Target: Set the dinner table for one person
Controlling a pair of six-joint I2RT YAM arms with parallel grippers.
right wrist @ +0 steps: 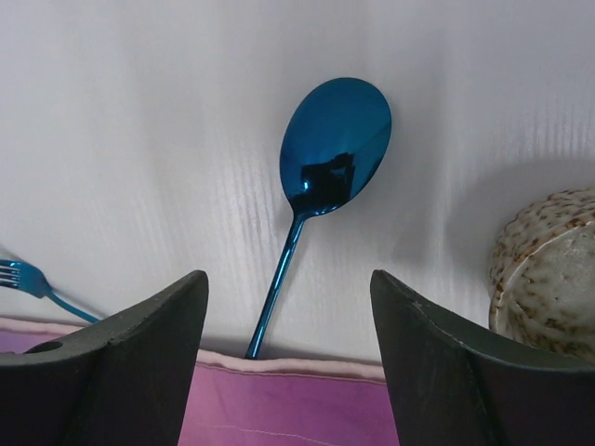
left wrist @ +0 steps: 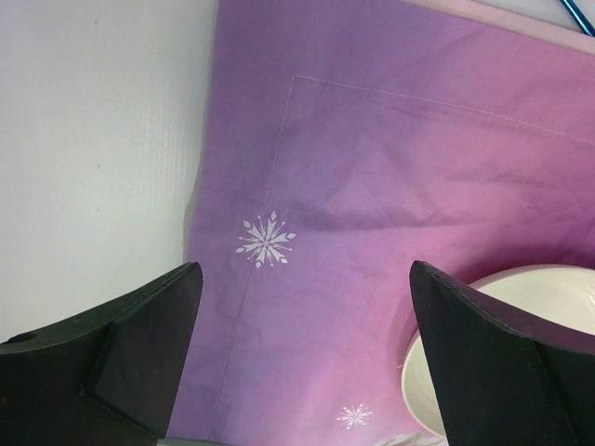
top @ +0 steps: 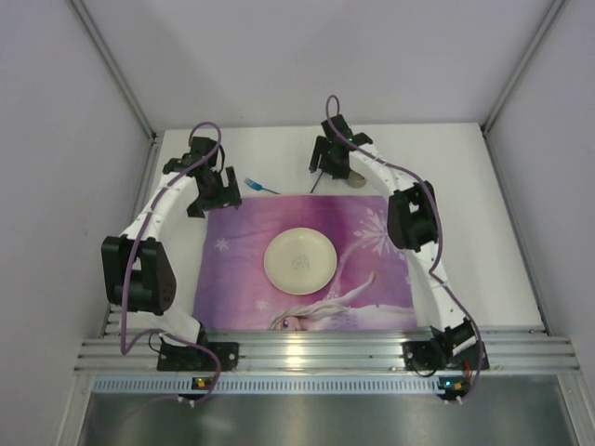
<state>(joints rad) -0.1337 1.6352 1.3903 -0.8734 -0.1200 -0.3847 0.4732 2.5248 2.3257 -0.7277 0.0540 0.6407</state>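
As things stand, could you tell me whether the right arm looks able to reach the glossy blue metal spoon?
Probably yes: the open right gripper hangs right over the glossy blue metal spoon, which lies uncovered on the white tabletop, apart from the speckled ceramic bowl and the blue fork.

In the right wrist view the blue spoon [right wrist: 337, 139] loses the end of its handle at the hem of the purple mat [right wrist: 297, 409]; whether it slips under the cloth cannot be told. The blue fork [right wrist: 19, 276] is cut by the left edge, its handle vanishing behind a finger of the right pincer [right wrist: 288, 279]. The speckled bowl [right wrist: 548, 269] runs off the right edge. From above, the right arm [top: 409, 218] covers most of that bowl. In the left wrist view the cream plate [left wrist: 530, 288] is partly behind a finger of the left pincer [left wrist: 306, 271] and cut by the frame.
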